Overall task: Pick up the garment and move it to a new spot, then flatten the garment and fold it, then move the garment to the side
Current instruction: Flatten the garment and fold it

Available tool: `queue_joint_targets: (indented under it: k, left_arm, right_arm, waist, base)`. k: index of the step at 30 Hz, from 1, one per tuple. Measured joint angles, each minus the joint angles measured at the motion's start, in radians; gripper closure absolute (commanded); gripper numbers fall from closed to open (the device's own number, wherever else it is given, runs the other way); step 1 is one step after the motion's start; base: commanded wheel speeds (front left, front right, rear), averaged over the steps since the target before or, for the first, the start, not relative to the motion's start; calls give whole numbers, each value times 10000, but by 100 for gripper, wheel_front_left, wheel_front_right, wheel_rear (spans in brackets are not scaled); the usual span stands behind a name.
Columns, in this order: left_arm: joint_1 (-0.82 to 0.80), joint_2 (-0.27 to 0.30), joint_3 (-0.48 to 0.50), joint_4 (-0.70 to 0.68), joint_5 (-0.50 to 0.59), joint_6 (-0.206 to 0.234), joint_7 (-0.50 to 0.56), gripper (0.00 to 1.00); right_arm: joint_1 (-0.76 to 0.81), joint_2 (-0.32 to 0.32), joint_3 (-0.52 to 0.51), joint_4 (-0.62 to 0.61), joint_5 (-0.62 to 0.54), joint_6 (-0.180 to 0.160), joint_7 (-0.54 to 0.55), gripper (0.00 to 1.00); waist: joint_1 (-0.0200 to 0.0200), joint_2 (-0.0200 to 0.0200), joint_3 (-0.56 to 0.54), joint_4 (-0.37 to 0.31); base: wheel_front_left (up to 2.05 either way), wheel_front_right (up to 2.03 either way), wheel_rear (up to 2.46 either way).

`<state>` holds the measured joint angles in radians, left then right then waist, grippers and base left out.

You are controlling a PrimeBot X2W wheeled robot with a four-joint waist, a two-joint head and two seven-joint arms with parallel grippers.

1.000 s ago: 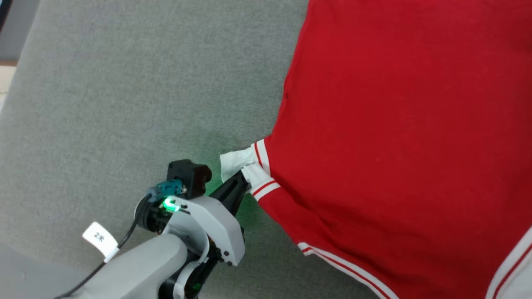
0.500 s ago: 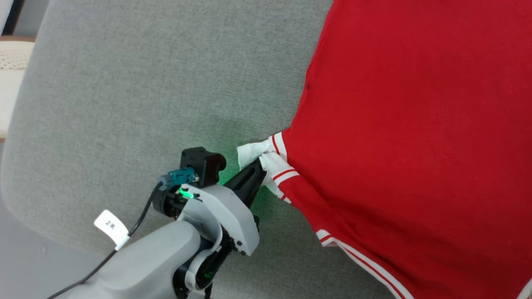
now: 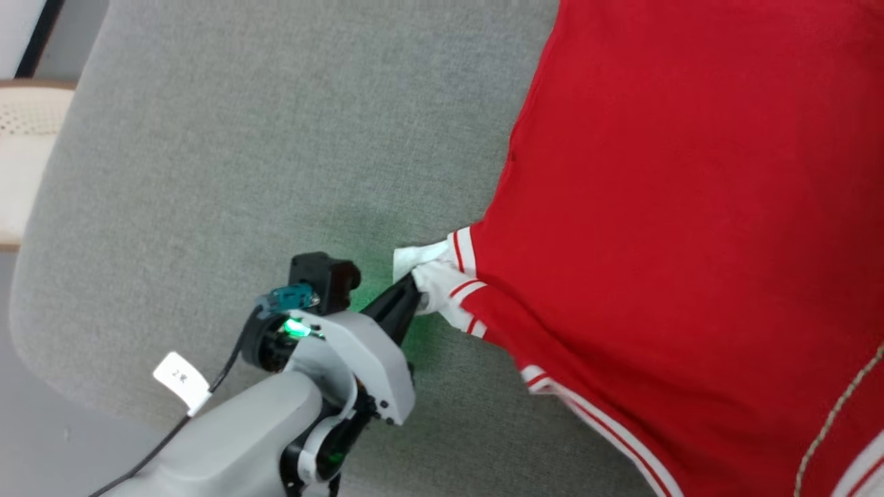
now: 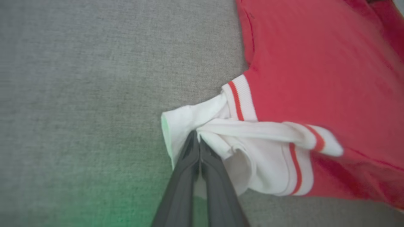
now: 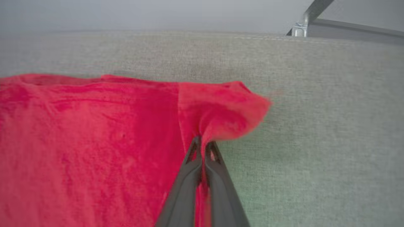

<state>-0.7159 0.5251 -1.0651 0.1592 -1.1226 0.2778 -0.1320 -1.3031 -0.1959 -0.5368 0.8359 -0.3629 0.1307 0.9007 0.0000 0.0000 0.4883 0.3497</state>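
Observation:
The garment (image 3: pixel 690 207) is a red jersey with white, red-striped sleeve trim, spread over the right half of a grey fabric surface (image 3: pixel 242 152). My left gripper (image 3: pixel 413 293) is shut on the bunched white sleeve (image 4: pixel 221 132) at the garment's left edge. In the right wrist view my right gripper (image 5: pixel 202 142) is shut on a raised red corner of the garment (image 5: pixel 227 110). The chest lettering is out of sight.
The grey surface's rounded edge (image 3: pixel 41 359) runs down the left, with paler floor beyond. A cream mesh object (image 3: pixel 24 138) stands at the far left. A metal frame (image 5: pixel 315 22) shows beyond the surface's far edge. A beige cord (image 3: pixel 836 414) crosses the lower right.
The head camera has shifted, so the whole scene slid right. My left gripper keeps its hold on the white sleeve, which is now pulled tauter. The beige cord has come into view at the lower right.

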Motion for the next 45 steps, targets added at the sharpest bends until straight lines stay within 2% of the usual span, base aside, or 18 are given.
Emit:
queue_joint_targets:
  k: [4,7,14,18,24,28,33,37,45]
  left_arm:
    - [155,190,54,71,-94,104,0,100]
    - [301,351,104,58,-169,194,0,100]
    - [711,832,268,-128,-366,481,-15,100]
    - [1004,1110,380,-268,-512,665,-59,100]
    - [1421,1605,583,-692,-679,982,-182,100]
    - [1494,1829,660,-1024,-746,1133,-178,100]
    - [1495,2019,696,-1342,-746,1279,-84,100]
    - [1469,2061,692,-1492,-729,1342,-4,100]
    - [1446,2136,646,-1682,-652,1406,90,100]
  right_arm:
    - [-295,236,40,255,244,0,-780,100]
    - [-523,345,520,579,619,0,-1446,100]
    - [-631,414,2086,1014,2412,0,-2633,100]
    - [180,295,3110,704,3804,0,-2757,100]
    - [2594,-167,4596,-1336,6006,0,-1983,100]
    - [4664,-589,4809,-3304,7008,0,-1227,100]
    - [6915,-629,4088,-5417,7612,0,-347,100]
    - [8344,-272,3448,-6730,7659,0,311,100]
    - [9868,483,2725,-8213,7505,0,1204,100]
  waist:
    - [0,0,-326,-229]
    - [0,0,-582,-443]
    - [1,0,-1161,-1103]
    - [0,0,-1482,-1527]
    - [0,0,-1840,-2221]
    - [0,0,-1981,-2648]
    - [0,0,-2021,-3055]
    - [0,0,-1943,-3201]
    - [0,0,-1751,-3241]
  base:
    - [0,0,0]
    - [0,0,0]
    - [0,0,0]
    - [0,0,0]
    - [0,0,0]
    - [0,0,0]
    - [0,0,0]
    - [0,0,0]
    - [0,0,0]
